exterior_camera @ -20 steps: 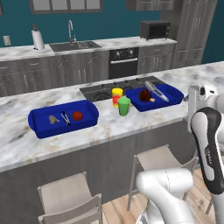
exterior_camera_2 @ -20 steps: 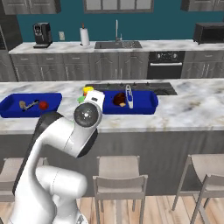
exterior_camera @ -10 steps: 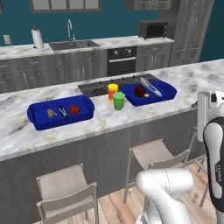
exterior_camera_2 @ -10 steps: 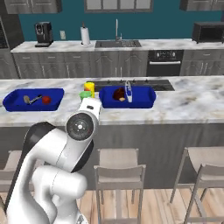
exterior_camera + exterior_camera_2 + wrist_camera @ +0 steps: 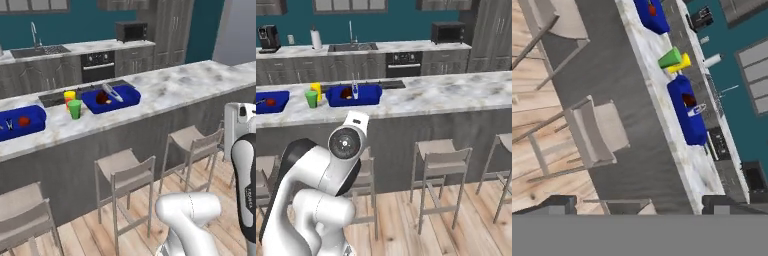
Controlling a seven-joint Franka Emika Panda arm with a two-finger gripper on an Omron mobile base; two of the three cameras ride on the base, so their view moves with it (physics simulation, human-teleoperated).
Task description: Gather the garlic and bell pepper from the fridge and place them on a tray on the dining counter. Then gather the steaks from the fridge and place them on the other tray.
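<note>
The dining counter point(image 5: 165, 87) runs across the view with two blue trays on its marble top. The left tray point(image 5: 31, 116) holds the red bell pepper point(image 5: 23, 120), which is also red in the hand view point(image 5: 652, 9). The other tray point(image 5: 125, 97) holds a dark red-brown steak point(image 5: 102, 98) beside silver tongs point(image 5: 113, 92). I cannot make out the garlic. The fridge is out of view. My gripper point(image 5: 643, 204) is open and holds nothing, well back from the counter above the stools.
A green cup point(image 5: 75, 108) and a yellow cup point(image 5: 69, 96) stand between the trays. Bar stools point(image 5: 125, 167) line the counter's near side over a wood floor. Behind are the worktop with a sink point(image 5: 352, 47), an oven point(image 5: 403, 64) and a microwave point(image 5: 447, 32).
The whole picture has shifted: the base has pulled back and turned right, so the counter and trays sit farther off and to the left. The gripper stays open.
</note>
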